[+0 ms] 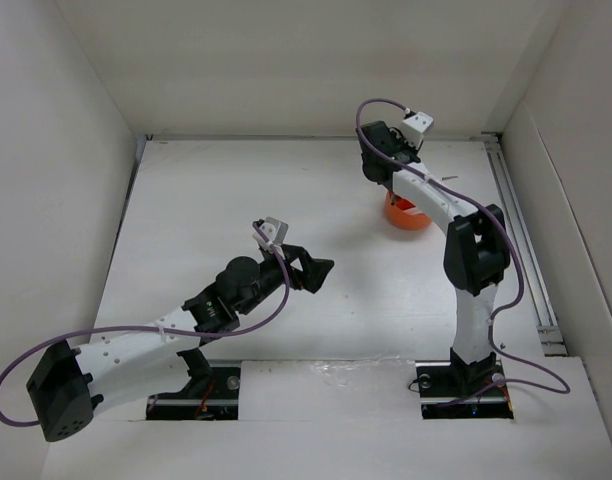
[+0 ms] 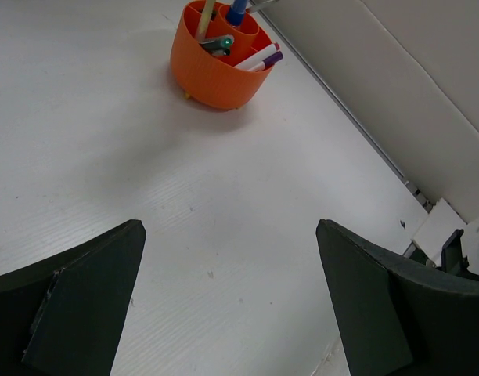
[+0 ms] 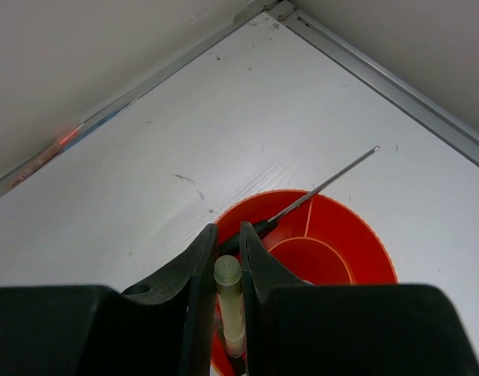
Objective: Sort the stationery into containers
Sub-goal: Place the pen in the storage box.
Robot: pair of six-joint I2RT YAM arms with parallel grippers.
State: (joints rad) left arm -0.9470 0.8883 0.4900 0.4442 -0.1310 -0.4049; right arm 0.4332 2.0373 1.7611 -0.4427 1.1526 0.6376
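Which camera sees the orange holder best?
The left wrist view: almost the whole holder shows, with pens standing inside. From the top, the right arm hides most of the holder. The right wrist sees the holder from above, behind the end effector.

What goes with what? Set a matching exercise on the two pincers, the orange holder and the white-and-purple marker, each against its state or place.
1. left pincer
2. right pincer
3. orange holder
4. white-and-purple marker

A. shut on a pale pen
B. open, holding nothing
C. leans inside the holder
D. stands below the right pincer

Pairs: 1-B, 2-A, 3-D, 4-C
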